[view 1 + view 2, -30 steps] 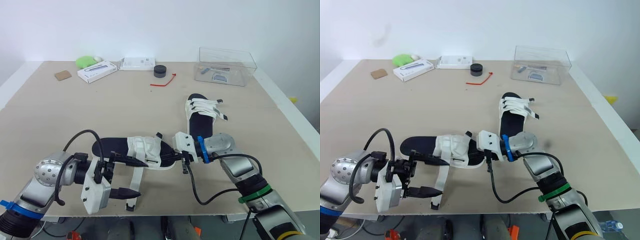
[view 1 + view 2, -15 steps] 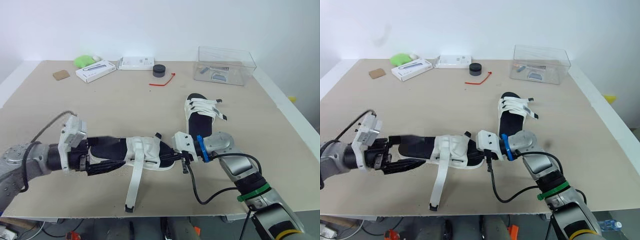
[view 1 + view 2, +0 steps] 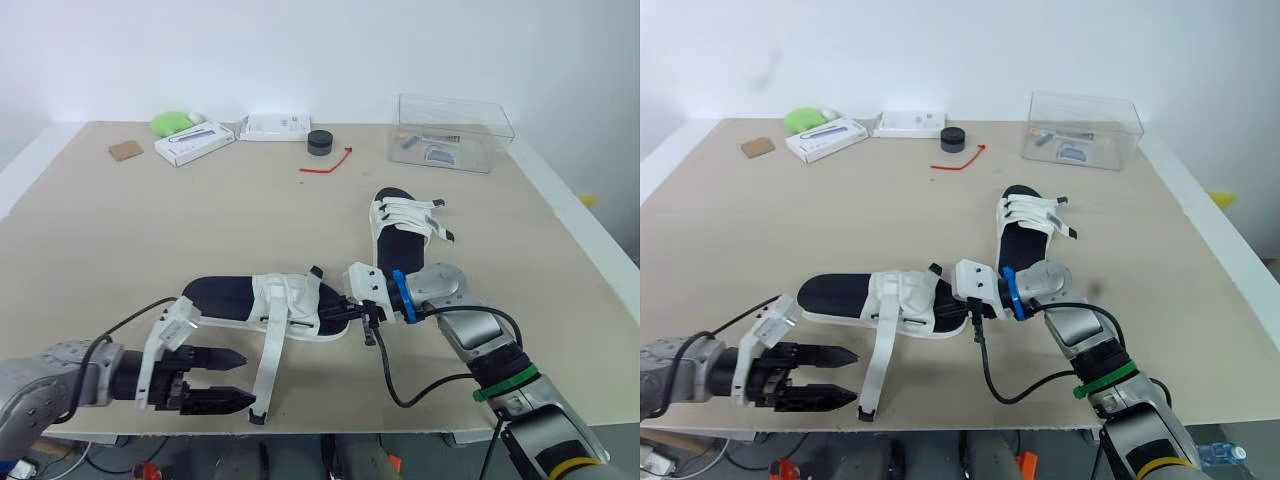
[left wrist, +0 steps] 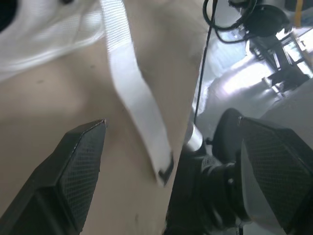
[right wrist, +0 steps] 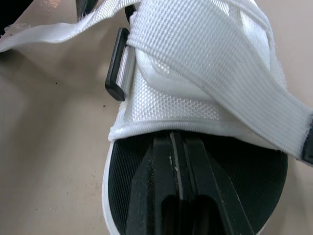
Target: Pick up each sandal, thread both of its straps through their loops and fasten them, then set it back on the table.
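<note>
**Left gripper open by the loose strap, right gripper closed on the near sandal**

Nearest me, at the table's [image 3: 150, 230] front edge, my left gripper [image 3: 244, 380] sits with its jaws spread wide, just left of a loose white strap [image 3: 268, 365] that trails toward the edge. The left wrist view adds that the strap's dark tip lies ahead of the gap between the fingers [image 4: 78, 166], touching neither. The strap belongs to the near sandal [image 3: 225, 298], which lies flat with its long axis left to right and its bare black end toward my left. The right wrist view shows my right gripper [image 5: 172, 142] pressed closed, flat on the footbed at the sandal's right end. Beyond, the second sandal [image 3: 402, 245] lies lengthwise away from me, strapped end farthest. At the far right a clear box [image 3: 470, 125] holds small items I cannot identify.
</note>
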Robot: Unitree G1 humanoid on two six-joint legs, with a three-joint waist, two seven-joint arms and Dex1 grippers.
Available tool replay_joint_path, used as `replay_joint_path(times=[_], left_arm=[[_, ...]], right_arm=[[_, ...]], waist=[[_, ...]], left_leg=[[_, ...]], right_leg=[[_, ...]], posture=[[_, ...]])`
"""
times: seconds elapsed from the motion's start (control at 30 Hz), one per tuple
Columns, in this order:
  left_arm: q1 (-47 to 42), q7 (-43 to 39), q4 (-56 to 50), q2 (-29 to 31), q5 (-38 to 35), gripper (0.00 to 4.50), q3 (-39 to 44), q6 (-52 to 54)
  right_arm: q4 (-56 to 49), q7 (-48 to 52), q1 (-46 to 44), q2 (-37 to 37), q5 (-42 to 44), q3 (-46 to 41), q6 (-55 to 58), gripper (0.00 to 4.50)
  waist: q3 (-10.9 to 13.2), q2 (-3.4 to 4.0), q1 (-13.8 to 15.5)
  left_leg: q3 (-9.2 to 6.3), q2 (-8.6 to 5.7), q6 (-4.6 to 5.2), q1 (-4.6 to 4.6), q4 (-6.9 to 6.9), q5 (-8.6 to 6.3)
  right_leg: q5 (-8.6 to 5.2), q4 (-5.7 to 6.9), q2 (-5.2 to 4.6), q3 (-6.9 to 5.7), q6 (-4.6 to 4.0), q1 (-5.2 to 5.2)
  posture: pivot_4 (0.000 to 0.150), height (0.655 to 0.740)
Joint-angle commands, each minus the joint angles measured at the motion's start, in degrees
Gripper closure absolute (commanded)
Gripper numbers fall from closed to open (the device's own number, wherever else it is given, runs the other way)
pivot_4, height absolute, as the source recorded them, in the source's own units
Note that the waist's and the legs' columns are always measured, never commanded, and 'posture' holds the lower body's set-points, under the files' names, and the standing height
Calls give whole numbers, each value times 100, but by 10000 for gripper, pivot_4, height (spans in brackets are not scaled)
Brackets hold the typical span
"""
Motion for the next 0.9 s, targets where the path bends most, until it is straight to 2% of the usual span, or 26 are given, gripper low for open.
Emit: replay_joint_path(times=[0.03, 0.23, 0.3, 0.33, 0.47, 0.53, 0.57, 0.6, 0.63, 0.8, 0.9], left_arm=[[-299, 149, 90, -160, -65, 657, -142, 344], [-718, 216, 250, -511, 43, 657, -406, 616], [-772, 219, 253, -573, 63, 5871, -421, 670], [-784, 187, 240, -578, 76, 5871, -443, 697], [-764, 97, 187, -578, 120, 20477, -458, 746], [-755, 67, 168, -570, 86, 31105, -448, 819], [-727, 12, 140, -529, 31, 32285, -441, 889], [-709, -28, 118, -505, -6, 39964, -434, 945], [-671, -57, 90, -479, -28, 43240, -400, 979], [-782, -114, 373, -390, -407, 44329, 48, 1277], [-962, -131, 598, -411, -306, 44329, 78, 1289]], right_arm=[[-106, -3, -69, -37, 3, -51, -18, 45000], [-118, -11, -65, -59, -10, -56, -30, 45000], [-127, -14, -70, -58, -9, -55, -20, 45000], [-133, -16, -71, -57, -8, -54, -16, 45000], [-136, -24, -71, -54, -8, -55, -17, 45000], [-131, -34, -75, -47, -6, -57, -12, 45000], [-129, -44, -76, -41, -12, -54, -14, 45000], [-129, -49, -76, -40, -15, -53, -17, 45000], [-130, -55, -75, -38, -14, -53, -14, 45000], [-122, -53, -75, -53, -1, -69, -18, 45000], [-94, -58, -93, -36, -7, -57, -29, 45000]], waist=[[0, 0, 0], [0, 0, 0], [0, 0, -1], [0, 0, -1], [0, 0, -1], [0, 0, -1], [0, 0, -1], [0, 0, -1], [0, 0, -1], [0, -1, -2], [0, 0, -1]], left_leg=[[0, -1, 0, 0, 0, 0], [-5, -2, 0, 2, -1, 0], [-5, -1, 0, 1, 0, 0], [-4, -1, 0, 2, 0, 0], [-7, -1, 0, 2, 0, 0], [-8, -1, 0, 2, 0, 0], [-8, -1, 0, 2, 0, 0], [-8, -1, 0, 2, 0, 0], [-7, -1, 0, 2, 0, 0], [-9, 0, 0, 2, -1, 0], [-14, -1, 0, 3, 0, 0]], right_leg=[[4, 0, 0, 0, 6, 0], [4, 0, 3, -1, 7, 3], [4, 0, 3, -1, 7, 3], [4, 0, 4, 0, 7, 3], [4, 0, 4, -2, 7, 3], [3, 0, 3, -2, 6, 4], [3, 0, 3, -2, 6, 4], [3, 0, 4, -2, 6, 4], [3, 0, 3, -2, 6, 4], [3, 0, 3, -3, 6, 4], [0, 0, 5, -8, 1, 6]], posture=[[1500, 7400], [1500, 7400], [1500, 7400], [1500, 7400], [1500, 7400], [1500, 7400], [1500, 7400], [1500, 7400], [1500, 7400], [1500, 7400], [1500, 7400]])
